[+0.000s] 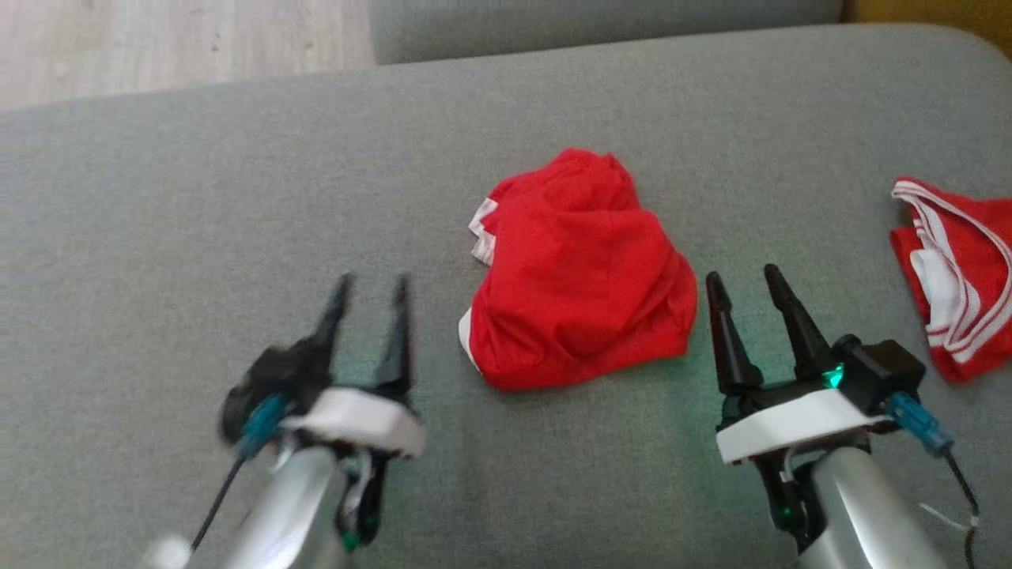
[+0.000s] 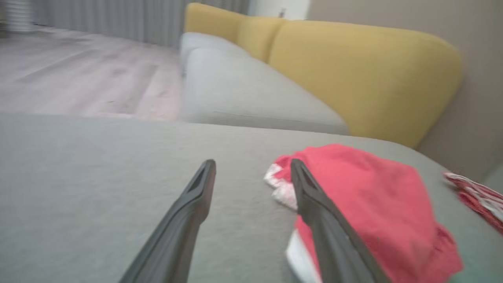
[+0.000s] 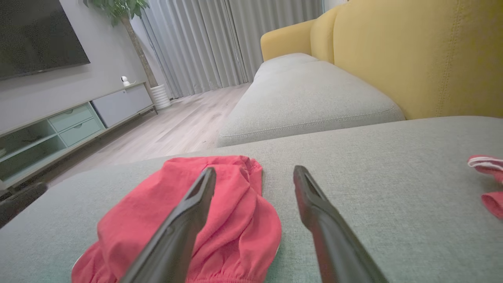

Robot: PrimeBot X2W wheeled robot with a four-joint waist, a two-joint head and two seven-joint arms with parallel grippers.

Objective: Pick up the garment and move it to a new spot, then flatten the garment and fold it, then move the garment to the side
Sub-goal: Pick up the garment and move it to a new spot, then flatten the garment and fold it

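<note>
You've got the crumpled red fabric garment with white trim [image 1: 581,273] at frame centre on the grey fabric sofa cushion [image 1: 198,197]. At lower left, your left hand [image 1: 373,284] is blurred, fingers apart, empty. At lower right, your right hand [image 1: 743,276] has fingers apart, just beside the garment. A red-and-white striped cloth [image 1: 957,276] lies at the right edge.

Grey cushion [image 1: 158,237], crumpled red garment [image 1: 577,276] mid-surface, striped red garment [image 1: 961,276] right

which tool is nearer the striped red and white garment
Right. The right tool sits just left of the striped garment; the left tool is across the crumpled red garment from it.
</note>
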